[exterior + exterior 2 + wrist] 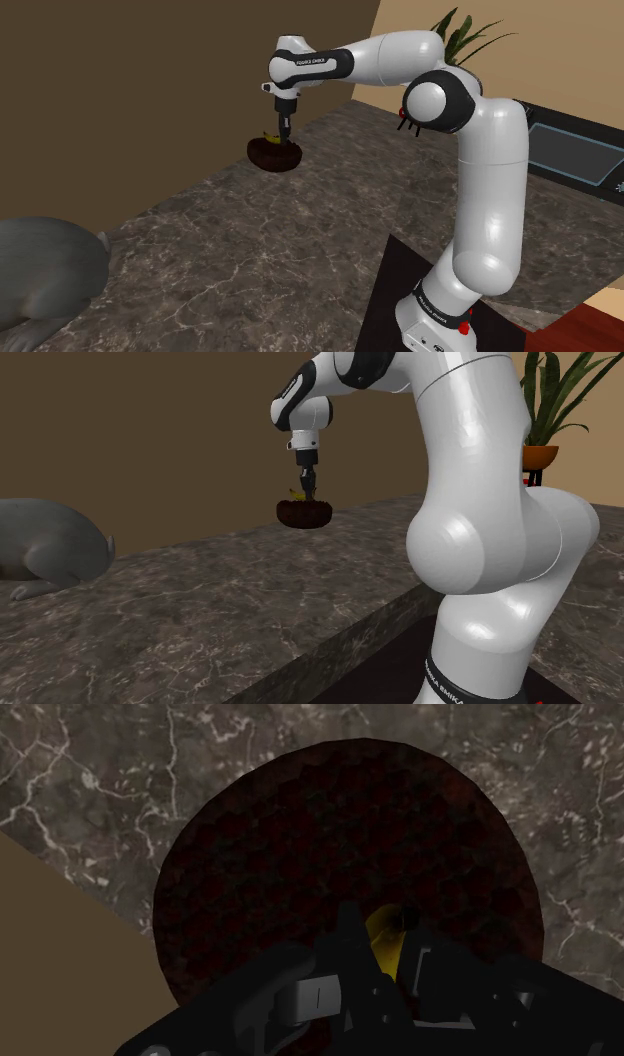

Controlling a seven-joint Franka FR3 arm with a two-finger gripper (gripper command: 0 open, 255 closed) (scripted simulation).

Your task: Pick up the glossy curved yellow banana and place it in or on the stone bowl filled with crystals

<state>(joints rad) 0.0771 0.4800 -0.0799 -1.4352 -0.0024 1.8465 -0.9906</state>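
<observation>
banana (384, 926) is in my claw (380, 944): as i read the wrist view, the two black fingers (347, 929) stand narrow and clasp the yellow curve between them. right under the tips lies the bowl (275, 155), dark and round, its inside a dim reddish honeycomb. from the shoulder view the claw hangs straight over that bowl with the banana at about rim height. i cannot tell whether it touches the filling. the bowl stands on the marbled counter (250, 240) near the brown wall (150, 90), well apart from a grey shape (45, 265) at the shoulder view's left. by my judgement the pick and the carry are done. what is left is to let go and lift away.
</observation>
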